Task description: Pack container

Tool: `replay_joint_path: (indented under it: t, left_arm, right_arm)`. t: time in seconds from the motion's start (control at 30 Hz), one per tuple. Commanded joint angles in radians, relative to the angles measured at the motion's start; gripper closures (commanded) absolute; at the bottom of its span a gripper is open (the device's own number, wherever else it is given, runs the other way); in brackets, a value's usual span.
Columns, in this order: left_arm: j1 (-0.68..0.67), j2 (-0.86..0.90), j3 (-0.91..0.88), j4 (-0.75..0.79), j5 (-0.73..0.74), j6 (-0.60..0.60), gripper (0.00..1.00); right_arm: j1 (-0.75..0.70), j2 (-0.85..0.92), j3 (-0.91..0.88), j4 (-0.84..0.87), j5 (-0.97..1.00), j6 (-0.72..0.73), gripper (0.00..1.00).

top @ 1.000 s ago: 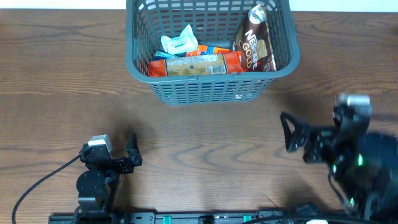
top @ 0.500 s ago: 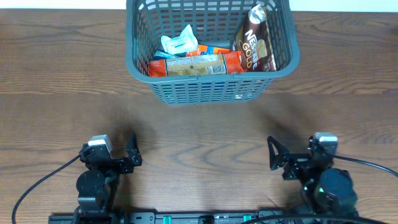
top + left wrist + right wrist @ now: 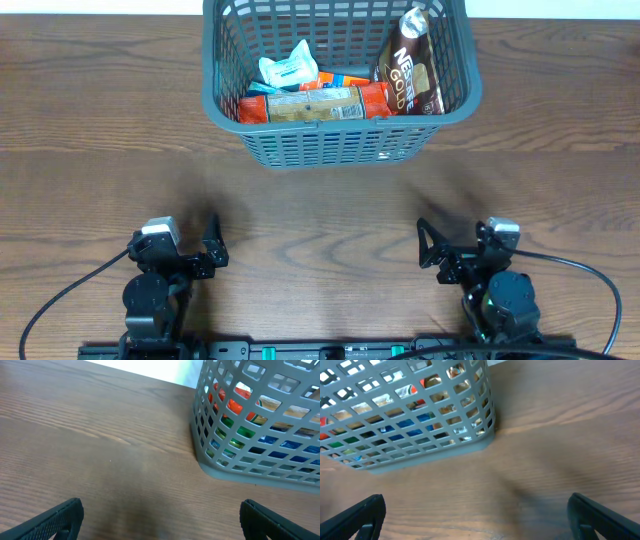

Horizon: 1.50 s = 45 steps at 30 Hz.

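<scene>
The container (image 3: 330, 148) is a dark grey lattice basket at the back middle of the table; it also shows in the left wrist view (image 3: 240, 445) and the right wrist view (image 3: 420, 435). Inside lie an orange cracker pack (image 3: 315, 104), a brown Nestle Gold bag (image 3: 410, 65) and a pale blue wrapped item (image 3: 287, 68). My left gripper (image 3: 212, 245) is open and empty near the front left; its fingers frame bare wood (image 3: 160, 520). My right gripper (image 3: 428, 248) is open and empty at the front right (image 3: 475, 517).
The wooden table (image 3: 100, 110) extends left and right of the basket. A black cable (image 3: 60, 300) loops from the left arm base, another (image 3: 590, 290) from the right.
My right arm has drawn back and left toward the front edge and folded down to its base. The left arm and the basket's contents have not moved.
</scene>
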Motion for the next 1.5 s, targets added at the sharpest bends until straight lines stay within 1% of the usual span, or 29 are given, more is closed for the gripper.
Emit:
replay_joint_path:
  t: [0.0,0.17,1.47]
  left_arm:
    - [0.005,-0.005,-0.022,-0.003,-0.001,0.0,0.02]
    - [0.005,-0.005,-0.022,-0.003,-0.001,0.0,0.02]
    - [0.005,-0.005,-0.022,-0.003,-0.001,-0.001,0.02]
  right_arm:
    - [-0.013,-0.042,-0.032,0.003,0.002,0.015,0.01]
    - [-0.013,-0.052,-0.064,0.01,-0.006,0.015,0.01]
    - [-0.013,-0.051,-0.064,0.011,-0.005,0.015,0.01]
